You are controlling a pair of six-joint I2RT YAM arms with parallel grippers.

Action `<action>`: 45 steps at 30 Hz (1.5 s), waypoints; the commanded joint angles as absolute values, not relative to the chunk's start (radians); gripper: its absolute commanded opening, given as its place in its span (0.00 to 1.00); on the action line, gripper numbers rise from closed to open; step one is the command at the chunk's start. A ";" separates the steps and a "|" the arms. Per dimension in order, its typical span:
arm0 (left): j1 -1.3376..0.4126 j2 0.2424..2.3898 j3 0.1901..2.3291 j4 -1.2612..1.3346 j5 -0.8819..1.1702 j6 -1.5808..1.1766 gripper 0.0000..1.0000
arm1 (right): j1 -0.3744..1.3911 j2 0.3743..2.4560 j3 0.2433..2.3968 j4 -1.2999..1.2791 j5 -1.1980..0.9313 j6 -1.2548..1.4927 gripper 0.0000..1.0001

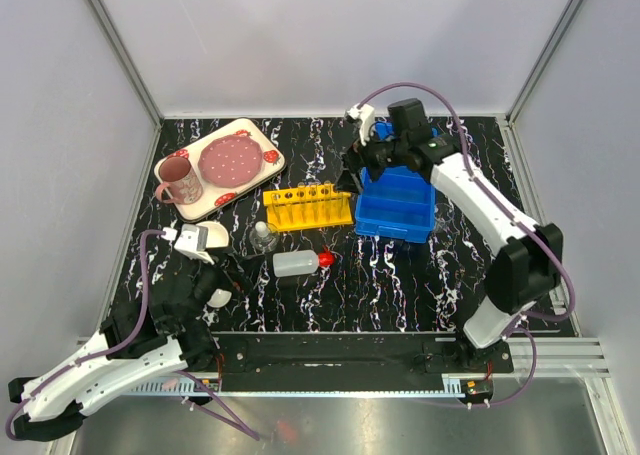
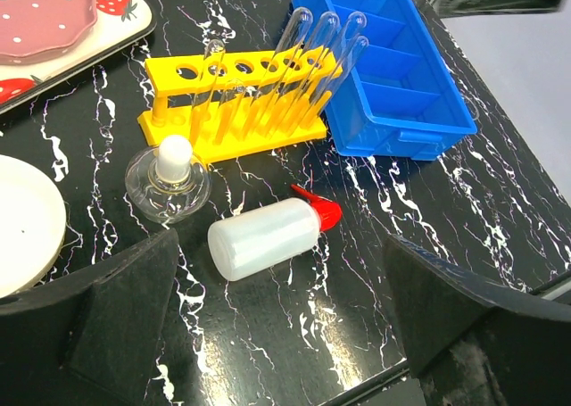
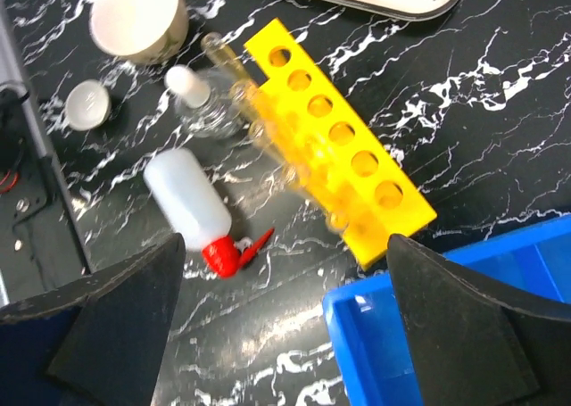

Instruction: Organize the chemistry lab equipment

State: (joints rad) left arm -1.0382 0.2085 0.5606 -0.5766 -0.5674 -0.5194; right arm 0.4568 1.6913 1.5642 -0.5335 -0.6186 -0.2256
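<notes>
The yellow rack (image 1: 308,208) stands mid-table with several clear test tubes (image 2: 312,58) leaning in its holes. It also shows in the left wrist view (image 2: 236,103) and the right wrist view (image 3: 339,138). The red-capped squeeze bottle (image 1: 297,263) lies on its side in front of the rack (image 2: 263,236). The small glass flask (image 1: 263,237) stands upright to its left (image 2: 168,185). The small white dish (image 1: 218,299) sits near the left arm. My left gripper (image 2: 281,335) is open and empty, just short of the bottle. My right gripper (image 3: 285,326) is open and empty above the rack's right end.
A blue divided bin (image 1: 398,205) sits right of the rack. A strawberry-patterned tray (image 1: 250,135) with a pink mug (image 1: 180,180) and a plate (image 1: 228,159) is at the back left. A larger white bowl (image 1: 213,238) stands left of the flask.
</notes>
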 commanded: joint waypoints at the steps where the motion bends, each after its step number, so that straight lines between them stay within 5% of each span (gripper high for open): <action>1: -1.034 0.235 0.592 -0.548 -0.598 -0.534 0.99 | 0.359 1.556 1.586 -0.718 -0.805 -0.441 1.00; 8: -0.999 0.512 0.752 -0.584 -0.532 -0.451 0.99 | 0.137 1.407 1.461 -0.750 -0.860 -0.448 1.00; 18: -0.825 0.988 1.014 -0.758 -0.080 -0.111 0.99 | 0.078 1.350 1.208 -0.718 -0.954 -0.402 1.00; 38: -0.873 1.115 0.916 -0.608 0.003 0.212 0.99 | -0.271 1.040 0.796 -0.354 -1.046 -0.236 1.00; 45: -0.890 1.072 0.881 -0.557 -0.081 0.120 0.99 | -0.354 1.083 0.788 -0.282 -0.785 -0.084 1.00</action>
